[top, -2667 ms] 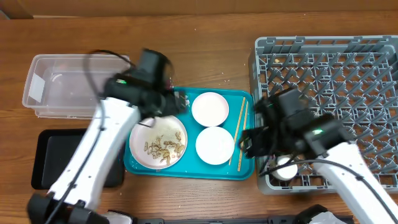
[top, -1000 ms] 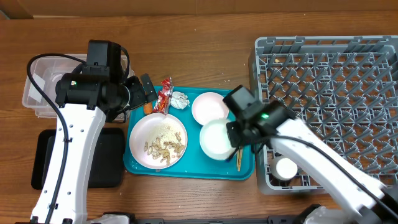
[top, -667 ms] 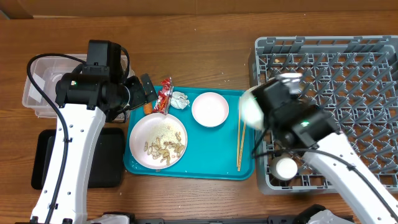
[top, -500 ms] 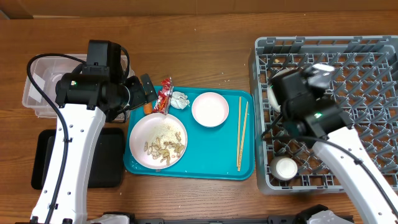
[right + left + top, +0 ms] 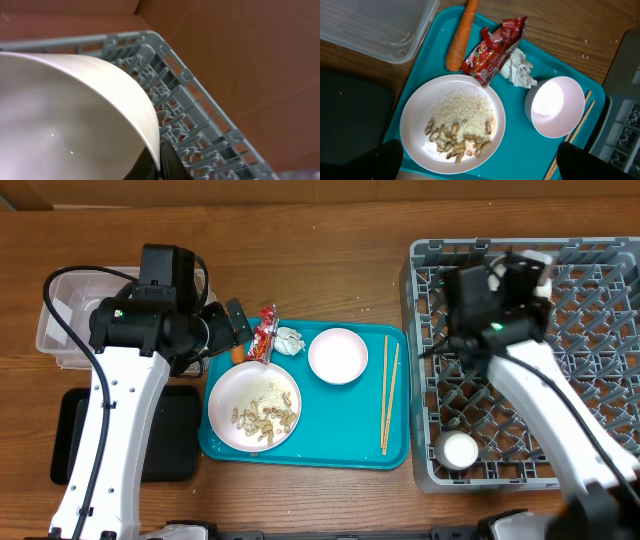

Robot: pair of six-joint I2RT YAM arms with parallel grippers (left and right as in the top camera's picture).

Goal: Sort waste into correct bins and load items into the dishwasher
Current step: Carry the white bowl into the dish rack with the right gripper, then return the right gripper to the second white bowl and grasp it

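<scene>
- Plate (image 5: 254,407), near-left on the teal tray (image 5: 340,445): it carries peanut-shell scraps (image 5: 262,420). Racking it unemptied would likely drop them through the dish rack (image 5: 590,360).
- Bowl (image 5: 70,115), right of the teal tray and past its far edge, above the dish rack: it is gripped only at the rim, so it may swing, slip or strike the pegs.
- Left gripper (image 5: 228,330), at the teal tray's far-left edge: fingers spread wide, holding nothing.
- Right gripper (image 5: 160,162): fingers clenched on the bowl's rim.
</scene>
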